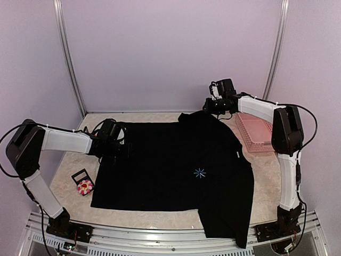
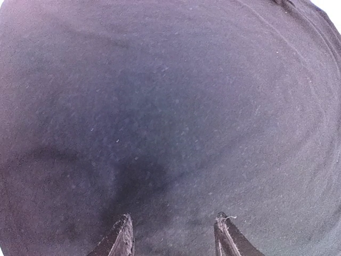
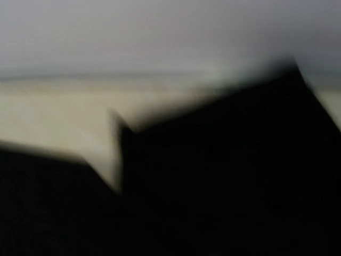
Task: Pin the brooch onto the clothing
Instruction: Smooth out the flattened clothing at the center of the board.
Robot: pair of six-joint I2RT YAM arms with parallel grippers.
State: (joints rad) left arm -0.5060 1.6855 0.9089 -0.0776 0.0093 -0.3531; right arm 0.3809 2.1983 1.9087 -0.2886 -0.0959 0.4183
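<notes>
Brooch (image 1: 84, 186) parked on the bench (image 1: 261, 184) at the near left, just off the left edge of the T-shirt (image 1: 160, 170), right against a small black card (image 1: 80, 175) and well apart from both end effectors.

Starting at the left end effector (image 1: 118, 143): low over the shirt's far left corner. 2 fingers (image 2: 123, 237) spread apart in the wrist view, nothing pinched between them, just black fabric underneath.

Right end effector (image 1: 209, 108): up at the shirt's far edge. Wrist view a smeared dark mess, so can't tell whether spread or clamped.

Further out: light-blue starburst (image 1: 200, 173) mid-chest, tiny white tag (image 1: 235, 155) on the right side, pink basket (image 1: 256, 133) on the bench just beyond the shirt's far right. Near right part of the shirt hanging over the bench's near edge.
</notes>
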